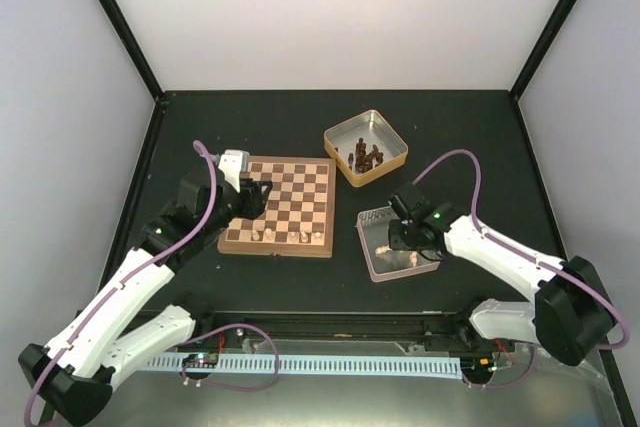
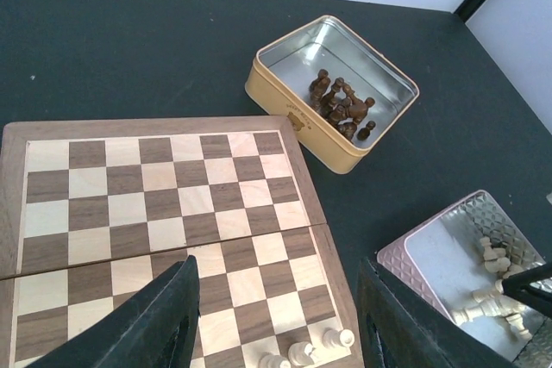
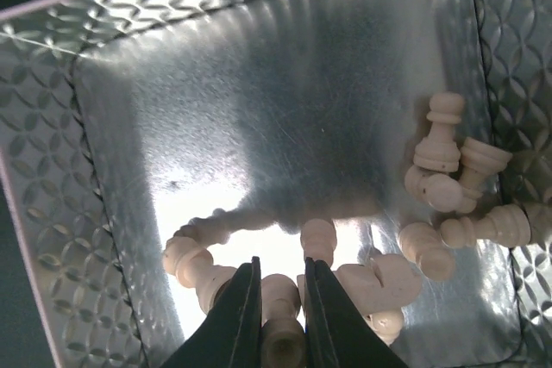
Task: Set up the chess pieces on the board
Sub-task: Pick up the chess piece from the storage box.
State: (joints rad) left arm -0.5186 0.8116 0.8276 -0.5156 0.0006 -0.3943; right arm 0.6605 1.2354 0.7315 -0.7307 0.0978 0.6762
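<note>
Right gripper [image 3: 280,277]: clenched on one pale piece [image 3: 283,342], pinched at its slim body so that I can lift it out of the heap.
Chess pieces [image 3: 448,170]: mostly loose in the two tins [image 3: 52,152]; a few stand on the board's near row.
Board [image 1: 280,209]: between my arms, within reach of both.
Left gripper [image 2: 276,299]: half open and empty, hovering over the board, probably waiting clear.
</note>
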